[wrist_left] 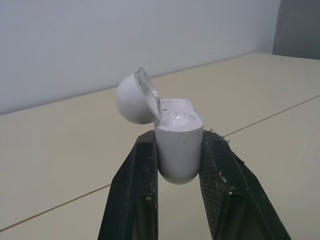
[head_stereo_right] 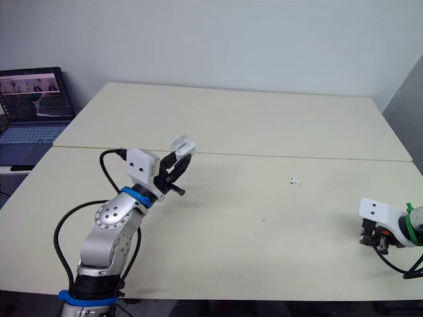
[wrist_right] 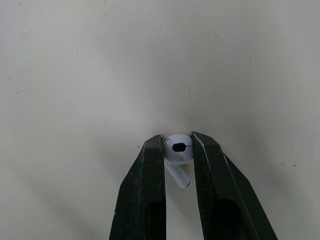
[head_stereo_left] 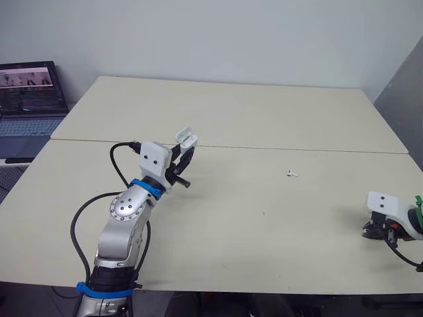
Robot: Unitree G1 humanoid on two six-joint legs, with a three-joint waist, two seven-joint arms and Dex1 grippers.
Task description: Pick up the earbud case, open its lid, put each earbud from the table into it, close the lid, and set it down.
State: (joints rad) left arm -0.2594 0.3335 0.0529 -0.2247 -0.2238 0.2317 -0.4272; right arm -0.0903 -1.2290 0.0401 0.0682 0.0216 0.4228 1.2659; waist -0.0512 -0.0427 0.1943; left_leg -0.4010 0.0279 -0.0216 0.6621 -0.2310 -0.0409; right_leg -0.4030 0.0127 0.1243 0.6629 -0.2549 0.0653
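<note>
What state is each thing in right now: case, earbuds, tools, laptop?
earbud case: lid open, clamped between the left fingers
left tool: shut on the earbud case
right tool: shut on the held earbud
held earbud: gripped
loose earbud: lying on the table
laptop: open, screen lit

Silver left arm (head_stereo_left: pixel 125 218) with blue bands (head_stereo_left: pixel 147 187), black cable (head_stereo_left: pixel 113 153), white wrist housing (head_stereo_left: pixel 153 160), tapered black fingers (wrist_left: pixel 132 195).
</note>
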